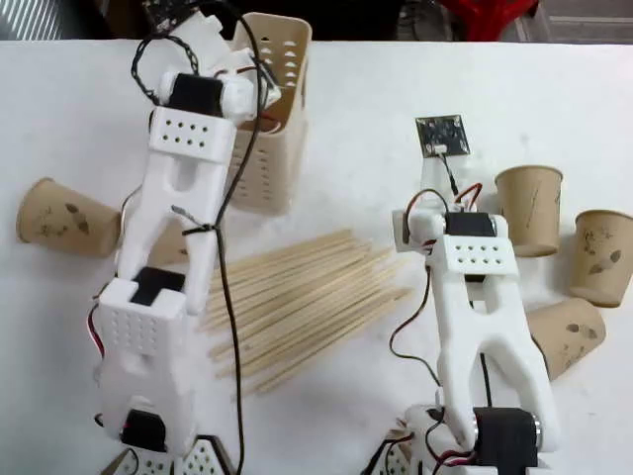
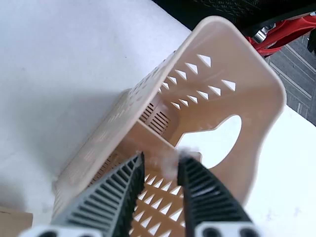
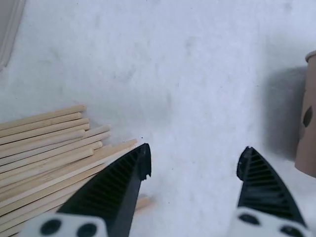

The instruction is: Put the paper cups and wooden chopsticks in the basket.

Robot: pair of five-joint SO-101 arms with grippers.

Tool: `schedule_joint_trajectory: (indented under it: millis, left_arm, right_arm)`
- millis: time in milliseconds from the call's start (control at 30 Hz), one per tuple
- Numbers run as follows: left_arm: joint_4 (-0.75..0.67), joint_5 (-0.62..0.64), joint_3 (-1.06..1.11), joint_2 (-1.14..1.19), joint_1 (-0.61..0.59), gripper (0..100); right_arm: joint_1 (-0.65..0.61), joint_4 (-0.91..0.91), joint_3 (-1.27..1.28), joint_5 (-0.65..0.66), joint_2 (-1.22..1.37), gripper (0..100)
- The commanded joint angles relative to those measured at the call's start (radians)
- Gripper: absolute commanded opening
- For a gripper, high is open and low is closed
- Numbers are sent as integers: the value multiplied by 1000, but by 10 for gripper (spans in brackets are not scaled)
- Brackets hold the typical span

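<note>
White tabletop (image 1: 376, 89) lies under both arms, and a dark room shows beyond its far edge.

Your left gripper (image 2: 162, 159) hangs over the open mouth of the beige perforated plastic basket (image 1: 267, 168), which stands at the far side of the table. Its jaws are only a little apart. Between the tips is a pale blurred patch that I cannot identify.

Your right gripper (image 3: 195, 150) is low over bare table, jaws spread wide and gripping nothing. It is just beside the ends of the pile of pale wooden chopsticks (image 1: 297, 302). This pile lies flat in a loose fan between the 2 arms, outside the basket and near its base.

The cups that I can see are all on the table, outside the basket. 1 brown paper cup (image 1: 64, 218) lies on its side beyond the left arm, well apart from the basket. Beyond the right arm you have 3 more. A tipped cup (image 1: 529, 206) is the nearest to the right gripper. An outer cup (image 1: 601, 255) is just beside it, and I cannot tell if the 2 touch. Another tipped cup (image 1: 566, 334) lies on its side, nearer to the base of that arm.
</note>
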Motion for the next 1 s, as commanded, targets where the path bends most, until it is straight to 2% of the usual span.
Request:
schedule_joint_trajectory:
  millis: [0,167,233,400,500,600,700,867,967]
  left_arm:
    - [9,12,55,13,5,86]
    - [55,11,46,5,-1,37]
    - [81,-32,34,-5,2,47]
    - [258,-107,-120,-58,7,115]
    - [318,-172,-278,-91,-2,120]
    - [336,-273,-470,-119,2,120]
    - [347,-315,-626,-127,-4,120]
    - [407,-315,-649,-124,-58,123]
    - [388,-316,-649,-117,-96,124]
  right_arm:
    - [12,-15,-6,12,-42,283]
    - [12,-15,-6,12,-42,283]
    - [13,-15,-6,12,-42,283]
    - [13,-15,-6,12,-44,283]
    - [13,-15,-6,12,-44,283]
    - [13,-15,-6,12,-44,283]
    - [13,-12,-8,12,-44,283]
    - [13,-7,-38,48,-44,283]
    - [13,-7,-40,51,-44,283]
